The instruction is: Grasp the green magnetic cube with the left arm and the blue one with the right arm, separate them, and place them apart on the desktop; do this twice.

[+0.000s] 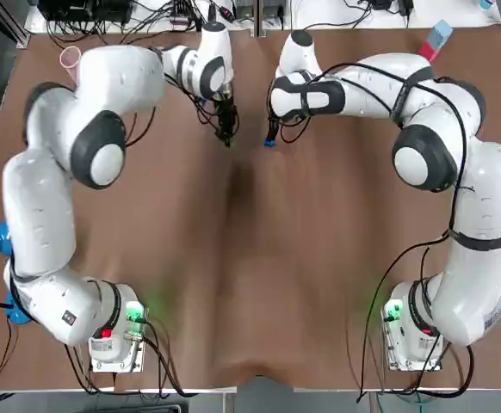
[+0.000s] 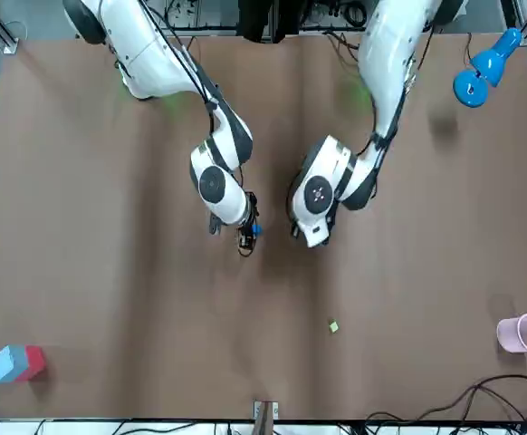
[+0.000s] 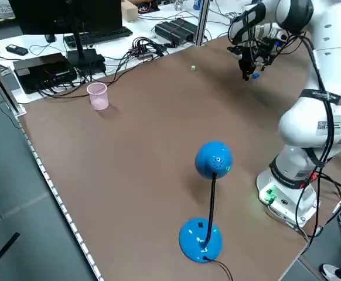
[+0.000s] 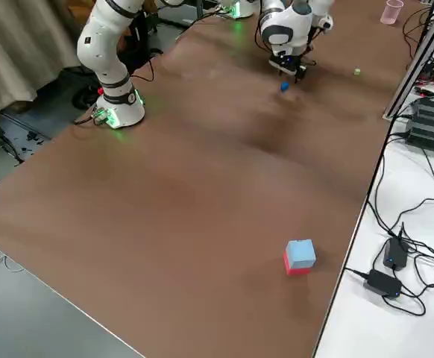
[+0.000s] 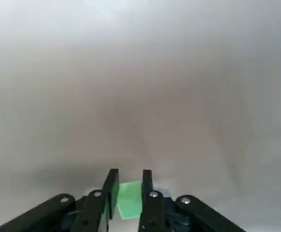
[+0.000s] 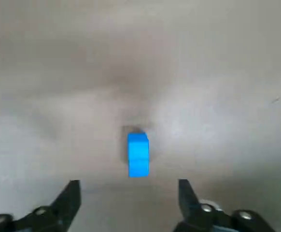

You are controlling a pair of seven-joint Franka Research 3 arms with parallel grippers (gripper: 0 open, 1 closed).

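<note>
Since the right gripper [image 6: 129, 186] hangs with its fingers spread over the blue cube [image 6: 138, 154] lying on the surface [image 6: 227, 72], I'd say green's next. The left gripper [image 5: 130, 176] is not yet pinching the green cube [image 5: 130, 202], so lower that gripper gently, well apart from blue, or the magnets snap together.

Pink cup [image 2: 522, 333], blue lamp [image 2: 481, 72], blue-red block [image 2: 15, 363] on table [image 2: 110, 272]

2 white arms reach over the brown table [image 1: 250, 258] toward its far middle. The left gripper [image 1: 227, 136] and right gripper [image 1: 272, 129] hang near each other, not touching. A blue cube [image 1: 269, 142] shows at the right gripper's tip. A pink cup [image 1: 70, 58] stands far left, a blue-and-red block [image 1: 436, 40] far right.
</note>
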